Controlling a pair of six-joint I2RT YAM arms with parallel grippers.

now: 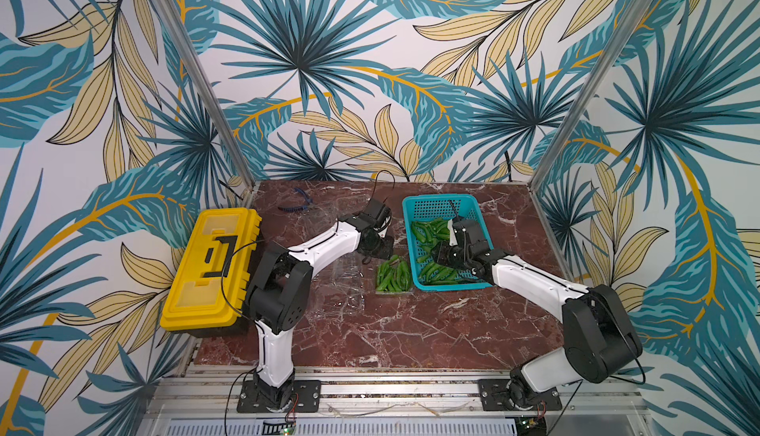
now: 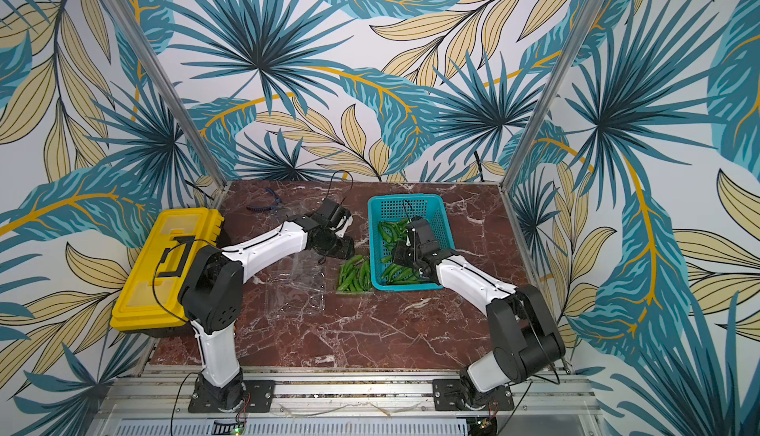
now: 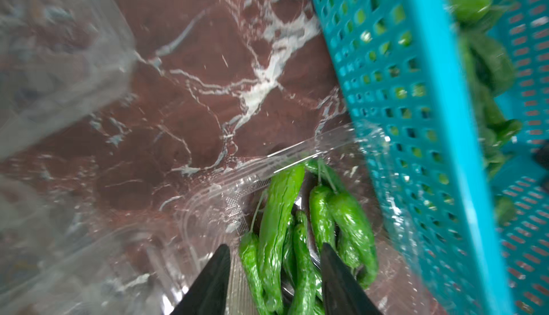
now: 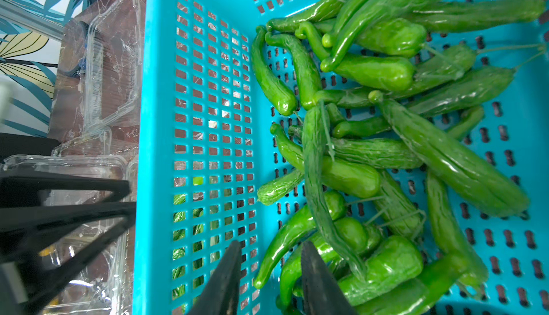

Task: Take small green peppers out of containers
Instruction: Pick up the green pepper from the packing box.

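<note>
- The left gripper is holding its jaws apart around small shiny green peppers in the clear plastic box, for lifting (squeezing? cannot tell).
- The right gripper is hanging, jaws apart, over the teal holey plastic basket.

yellow toolbox: shut, left edge | teal basket: right-centre | blue pliers: rear

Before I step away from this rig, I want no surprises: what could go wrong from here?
1. The left tool straddles peppers in a thin clear container; lifting them may drag the container along.
2. Thin threads run among the basket peppers, so one pull might bring up a clump.
3. The right tool sits close to the wall of the teal basket and could snag it.
</note>
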